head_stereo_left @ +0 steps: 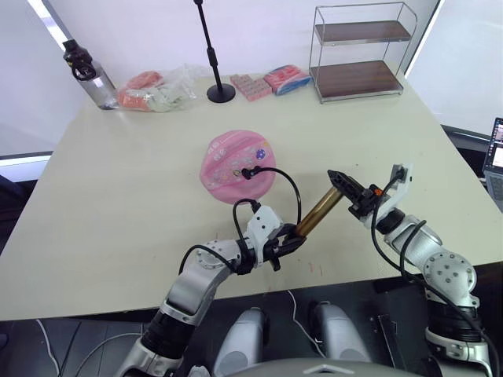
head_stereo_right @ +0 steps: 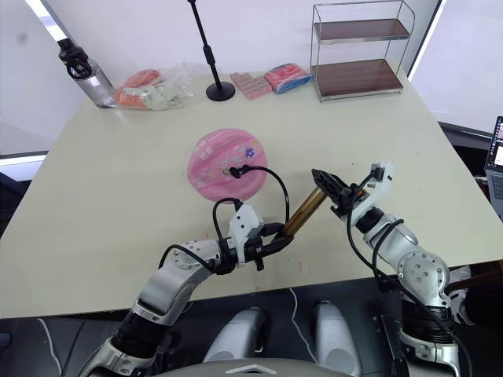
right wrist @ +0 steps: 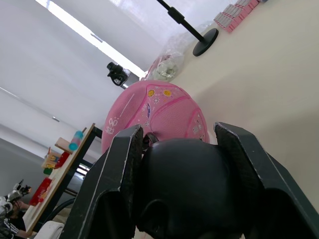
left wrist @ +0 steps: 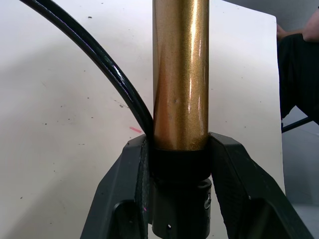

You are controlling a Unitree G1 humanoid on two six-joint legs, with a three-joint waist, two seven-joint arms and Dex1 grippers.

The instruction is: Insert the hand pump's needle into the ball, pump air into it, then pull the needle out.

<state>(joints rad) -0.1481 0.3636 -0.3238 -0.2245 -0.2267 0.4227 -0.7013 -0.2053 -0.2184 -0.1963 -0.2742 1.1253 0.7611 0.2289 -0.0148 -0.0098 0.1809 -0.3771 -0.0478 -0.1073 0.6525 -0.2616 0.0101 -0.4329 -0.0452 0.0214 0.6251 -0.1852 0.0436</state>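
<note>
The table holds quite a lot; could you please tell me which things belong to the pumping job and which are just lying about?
In use:
- hand pump, held by both grippers
- ball

Lying about:
- water bottle
- wire shelf
- black stand
- packets
- plastic bag

Across my cream table (head_stereo_left: 118, 196): a water bottle (head_stereo_left: 86, 75) upper left, a clear bag of snacks (head_stereo_left: 157, 90) beside it, a black stand (head_stereo_left: 216, 67) top centre, pink packets (head_stereo_left: 271, 81) and a wire shelf (head_stereo_left: 357, 51) upper right
</note>
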